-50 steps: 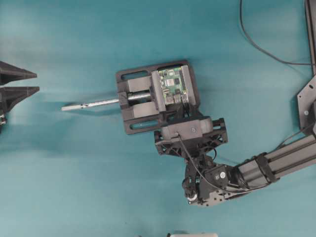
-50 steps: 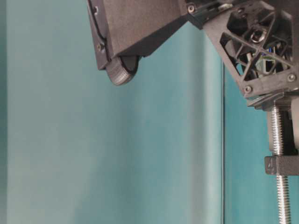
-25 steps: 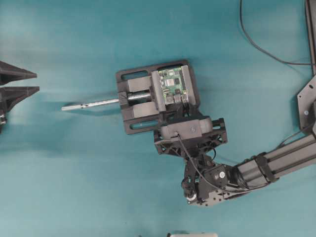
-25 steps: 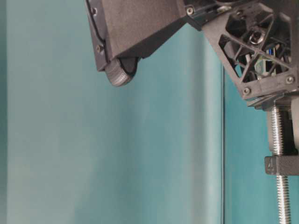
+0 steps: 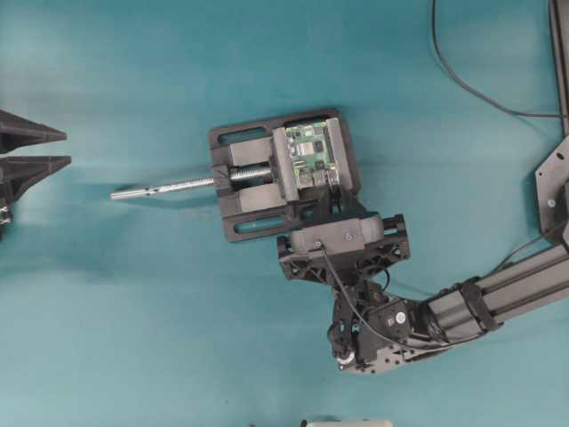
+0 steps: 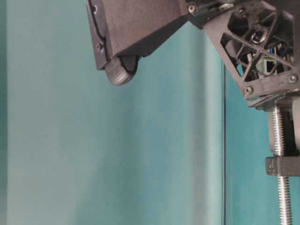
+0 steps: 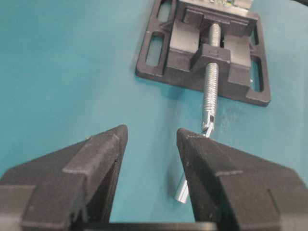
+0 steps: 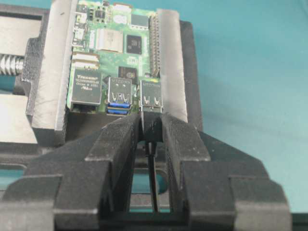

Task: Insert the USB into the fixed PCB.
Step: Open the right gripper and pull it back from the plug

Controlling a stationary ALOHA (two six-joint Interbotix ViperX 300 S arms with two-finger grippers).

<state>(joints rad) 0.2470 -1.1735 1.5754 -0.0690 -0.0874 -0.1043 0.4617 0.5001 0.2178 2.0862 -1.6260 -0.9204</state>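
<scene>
- Green rectangular circuit board [image 8: 115, 53], carrying silver metal ports and black chips, sits clamped between the grey faces of the black vise [image 5: 244, 187] near the middle of the teal surface [image 5: 133, 311].
- From my remote station I see the vise's silver screw rod [image 5: 164, 188] pointing towards the left arm.
- Small black rectangular USB plug [image 8: 152, 122] is seated at the mouth of the right-hand silver port; its thin black cable [image 8: 153, 185] runs back between the fingers.
- Right gripper [image 8: 151, 139]: jaws lie close on either side of the plug; I cannot tell whether they grip it or have just let go.
- Left gripper [image 7: 149, 144]: jaws spread wide, holding nothing, well apart from the vise.
</scene>
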